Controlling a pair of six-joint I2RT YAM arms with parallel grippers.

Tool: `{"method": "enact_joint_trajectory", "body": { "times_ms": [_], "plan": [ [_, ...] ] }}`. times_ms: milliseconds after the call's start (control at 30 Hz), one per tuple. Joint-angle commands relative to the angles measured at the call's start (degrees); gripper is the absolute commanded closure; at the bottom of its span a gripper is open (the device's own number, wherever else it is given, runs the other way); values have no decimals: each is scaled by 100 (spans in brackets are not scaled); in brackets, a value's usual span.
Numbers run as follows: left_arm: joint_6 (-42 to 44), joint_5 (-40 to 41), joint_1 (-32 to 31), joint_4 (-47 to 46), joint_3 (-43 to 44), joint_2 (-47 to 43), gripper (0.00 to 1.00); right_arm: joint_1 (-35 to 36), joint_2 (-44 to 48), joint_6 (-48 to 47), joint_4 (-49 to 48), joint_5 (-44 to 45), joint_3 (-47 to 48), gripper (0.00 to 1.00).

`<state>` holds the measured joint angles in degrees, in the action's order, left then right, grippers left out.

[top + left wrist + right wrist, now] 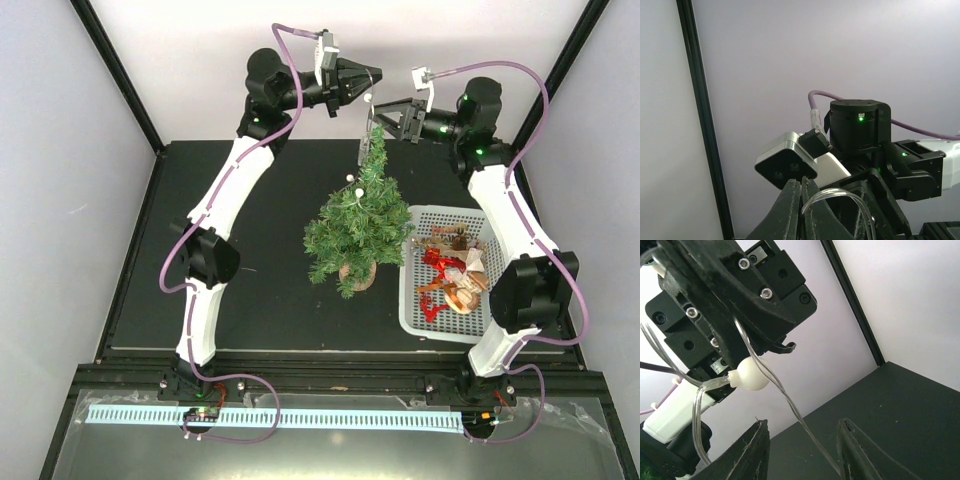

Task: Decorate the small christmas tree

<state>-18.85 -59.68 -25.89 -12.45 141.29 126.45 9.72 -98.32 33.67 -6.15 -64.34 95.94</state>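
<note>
Left jaws: shut, pinching a clear light strand (835, 190) that loops out from between the fingers (790, 210). Right jaws: partly apart, gripping nothing. In the right wrist view the strand runs down through the gap between the two fingers (757, 452); I cannot tell whether it touches either one. One white bulb (751, 375) on the strand hangs above that gap, just below the left arm's jaws. Both sets of jaws sit high at the far end of the bench (250, 300), close together and above the tip of the small christmas tree (355, 225). The tree stands upright near mid-bench on its round wooden base (357, 272), just beside the white basket (412, 318) that holds the remaining ornaments (455, 275). The strand drops from the jaws onto the upper branches, with two more bulbs lying among the needles there. Handling, my judgement: the tree looks light, its branches soft and springy, its footing narrow, so a sideways tug on the strand could tip it. If it needs steadying, hold it low at the trunk or base, not by the thin top. The strand looks limp, thin and slick; pinch it right beside a bulb so it cannot slide through.
</note>
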Motion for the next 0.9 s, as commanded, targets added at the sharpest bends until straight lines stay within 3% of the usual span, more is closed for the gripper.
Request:
{"method": "enact_joint_trajectory", "body": {
  "times_ms": [0,333,400,467,533,667,800,867],
  "plan": [
    [-74,1,8,-176,263,114,98,86,-180,122,-184,-164,150,62],
    [-66,19,-45,-157,293,165,98,258,-549,215,-157,-219,573,66],
    [-66,4,-63,-137,293,154,98,263,-561,234,-186,-210,588,73],
    [-66,-6,-63,-112,286,145,98,256,-529,217,-197,-195,572,89],
    [5,-1,-64,-31,285,125,98,259,-450,106,-89,-141,550,98],
    [141,101,-38,186,285,79,98,255,-248,-206,283,120,531,99],
    [249,149,-30,362,265,18,84,242,-97,-495,716,524,625,99],
    [339,167,-17,516,251,-38,65,221,-6,-557,901,798,707,99]
  ]
}}
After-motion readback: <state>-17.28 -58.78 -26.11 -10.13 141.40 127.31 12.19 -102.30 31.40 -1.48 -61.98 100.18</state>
